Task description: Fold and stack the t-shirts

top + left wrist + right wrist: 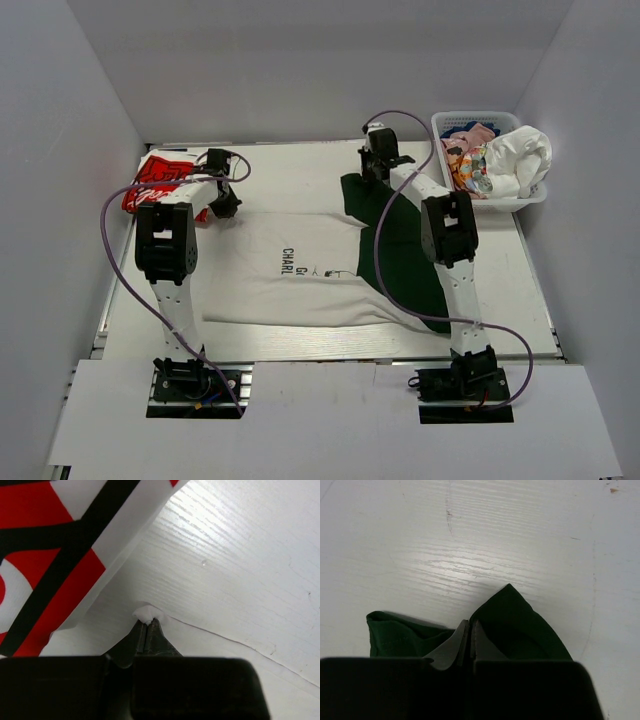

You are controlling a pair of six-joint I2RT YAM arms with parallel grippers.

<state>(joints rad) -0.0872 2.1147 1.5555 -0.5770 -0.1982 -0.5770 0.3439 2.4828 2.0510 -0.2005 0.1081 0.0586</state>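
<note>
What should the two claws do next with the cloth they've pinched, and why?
Probably lift both a little and draw them toward the near edge to start a fold. The left gripper is shut on a far corner of the white t-shirt, and the right gripper is shut on the far edge of its dark green part. The shirt lies partly folded on the table.

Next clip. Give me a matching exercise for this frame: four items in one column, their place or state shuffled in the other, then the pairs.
1. red-and-white t-shirt
2. white t-shirt with black text
3. dark green part of the white t-shirt
4. white lattice basket

A. pinched by the right gripper
B. far right corner, holding clothes
C. partly folded in the middle, corner pinched by the left gripper
D. lying at the far left

Pairs: 1-D, 2-C, 3-A, 4-B
</note>
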